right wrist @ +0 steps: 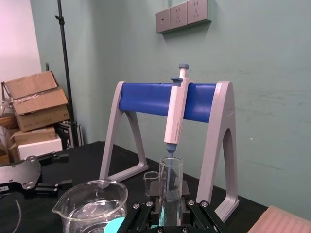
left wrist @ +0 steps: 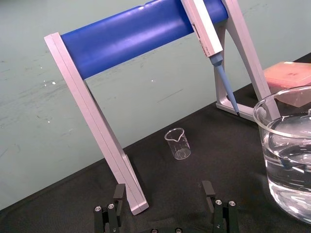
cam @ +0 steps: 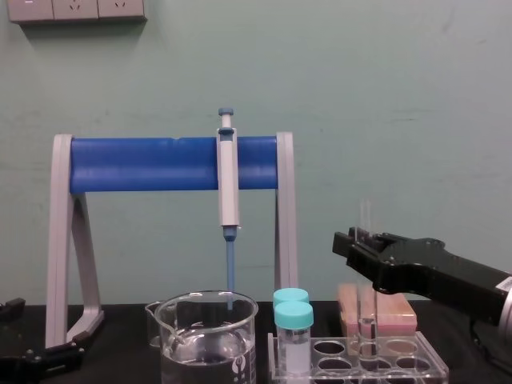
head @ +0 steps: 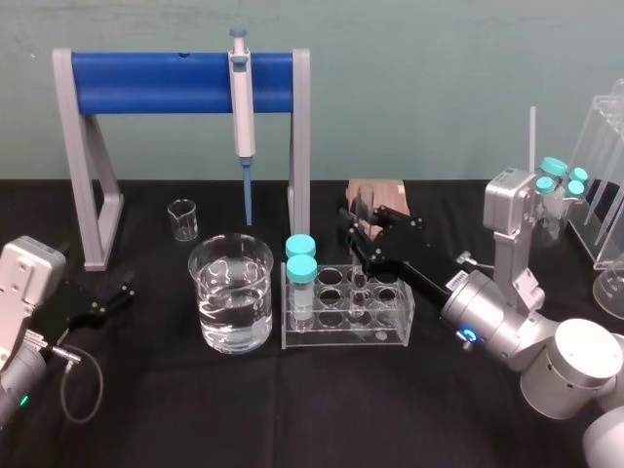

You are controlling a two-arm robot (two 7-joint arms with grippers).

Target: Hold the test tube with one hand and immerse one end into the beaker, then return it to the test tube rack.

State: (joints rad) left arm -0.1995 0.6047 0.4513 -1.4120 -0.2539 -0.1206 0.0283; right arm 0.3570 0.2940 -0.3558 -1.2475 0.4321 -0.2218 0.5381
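Observation:
The test tube (cam: pixel 366 320) stands upright, its lower end down in a hole of the clear test tube rack (head: pixel 390 327). My right gripper (head: pixel 359 239) reaches in from the right and is shut on the tube's upper part. In the right wrist view the tube (right wrist: pixel 171 179) rises between the black fingers (right wrist: pixel 142 212). Left of the rack stands the wide beaker (head: pixel 232 292), partly filled with clear liquid. My left gripper (head: pixel 107 292) rests open near the table's left edge, with nothing between its fingers (left wrist: pixel 119 194).
Two teal-capped tubes (head: pixel 300 263) stand in the rack's left end. Behind are a grey stand with a blue bar (head: pixel 180 83), a hanging pipette (head: pixel 242 107) and a small glass beaker (head: pixel 182 219). A pink box (cam: pixel 376 316) lies behind the rack. Another clear rack (head: pixel 604 185) stands far right.

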